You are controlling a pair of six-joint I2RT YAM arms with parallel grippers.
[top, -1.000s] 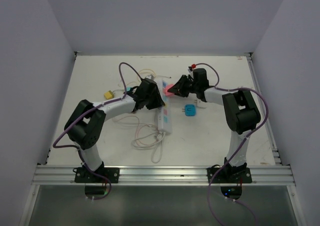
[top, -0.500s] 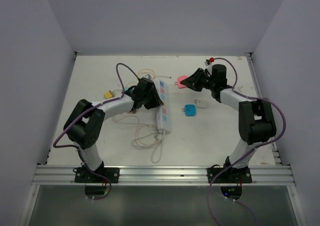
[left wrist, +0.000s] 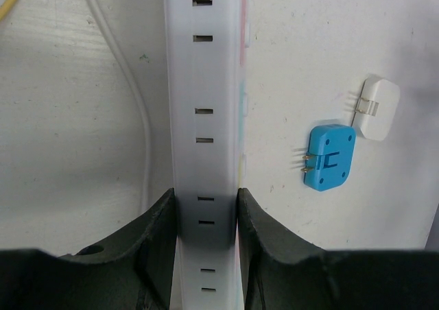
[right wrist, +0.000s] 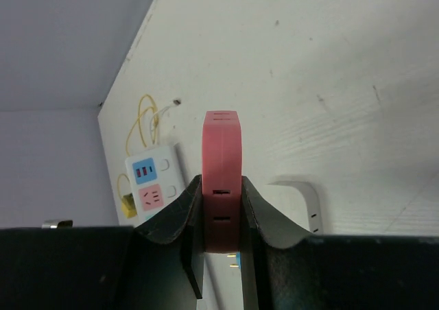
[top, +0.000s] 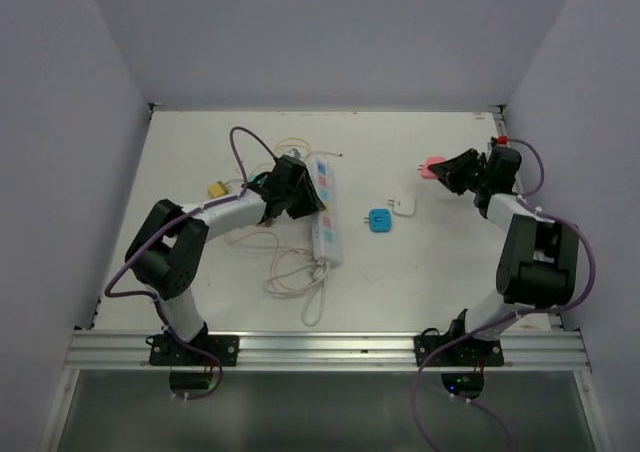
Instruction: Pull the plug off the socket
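– Two grippers to enter. Item one, the left gripper (top: 300, 198)?
– Clamped on the socket (top: 329, 212): in the left wrist view one finger (left wrist: 159, 231) presses each long side of the white strip (left wrist: 204, 118), slots facing the camera.
– Location of the socket?
– Lying on the table (top: 200, 142), at the centre, long axis running near to far, pastel outlet faces up. Its thin white cord (top: 296, 272) loops loosely on the near side.
– Item two, the right gripper (top: 447, 170)?
– Closed on a pink plug (top: 433, 165), gripped by its flat sides (right wrist: 221, 152). It sits toward the far right of the table, well apart from the socket.
– Loose items?
– One blue plug (top: 380, 220) and one white plug (top: 404, 207), side by side on the table between the socket and the right arm, prongs visible in the left wrist view (left wrist: 329, 158). One small yellow piece (top: 216, 188) behind the left forearm.
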